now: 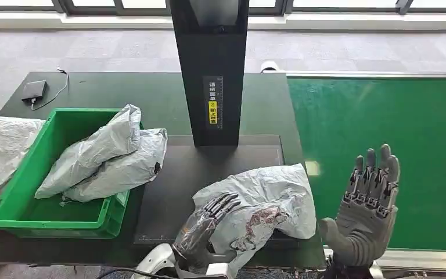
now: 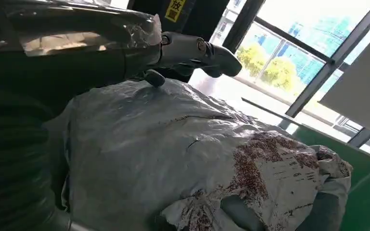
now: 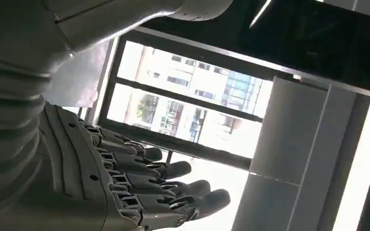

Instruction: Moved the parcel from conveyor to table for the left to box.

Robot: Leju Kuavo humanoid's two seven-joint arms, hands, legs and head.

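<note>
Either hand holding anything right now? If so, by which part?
Right hand holds nothing, fingers spread above the conveyor. Left hand rests on the near left edge of the grey parcel; it is open, not gripping.

A black post (image 1: 209, 70) with a yellow label (image 1: 213, 111) is seen behind a dark mat (image 1: 177, 192). A small black device (image 1: 34, 90) with a cable (image 1: 58, 88) is seen at the far left corner.

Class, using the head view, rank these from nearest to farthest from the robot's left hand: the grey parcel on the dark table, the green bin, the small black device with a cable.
1. grey parcel: under the left hand, touching it.
2. green bin: to the left, holding two parcels.
3. small black device: table's far left corner.
</note>
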